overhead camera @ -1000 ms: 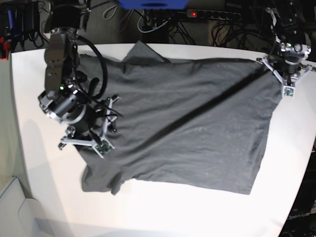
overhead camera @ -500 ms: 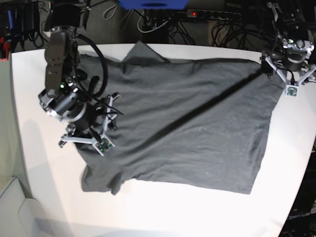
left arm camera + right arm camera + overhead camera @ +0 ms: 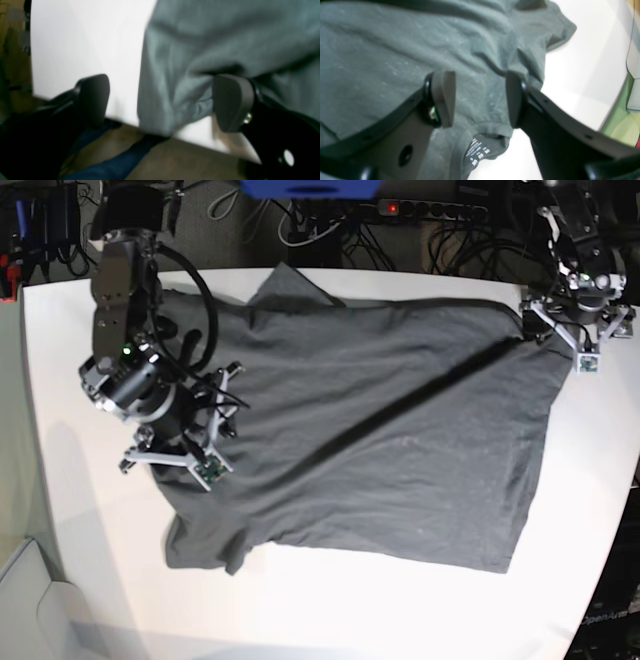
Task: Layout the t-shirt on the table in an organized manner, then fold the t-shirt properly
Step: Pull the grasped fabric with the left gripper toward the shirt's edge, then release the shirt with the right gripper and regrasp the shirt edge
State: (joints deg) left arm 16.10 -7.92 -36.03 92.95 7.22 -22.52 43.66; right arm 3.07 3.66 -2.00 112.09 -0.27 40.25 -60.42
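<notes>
Left gripper (image 3: 577, 340) released t-shirt (image 3: 370, 430); white table (image 3: 330, 600), cables behind.

Beyond the far edge of the tabletop, a power strip (image 3: 430, 210) lies among a tangle of dark cables (image 3: 330, 230), a small red light glowing at its left end. A blue object (image 3: 310, 188) sits at the top of the base view, cut off by the frame. A red item (image 3: 8, 275) shows at the left edge near the far left corner. A pale grey-white bin (image 3: 30, 605) stands off the near left corner. Under the tabletop's edge in the left wrist view lies a brown floor (image 3: 195, 162) with something blue (image 3: 112, 165) on it, too blurred to identify.
</notes>
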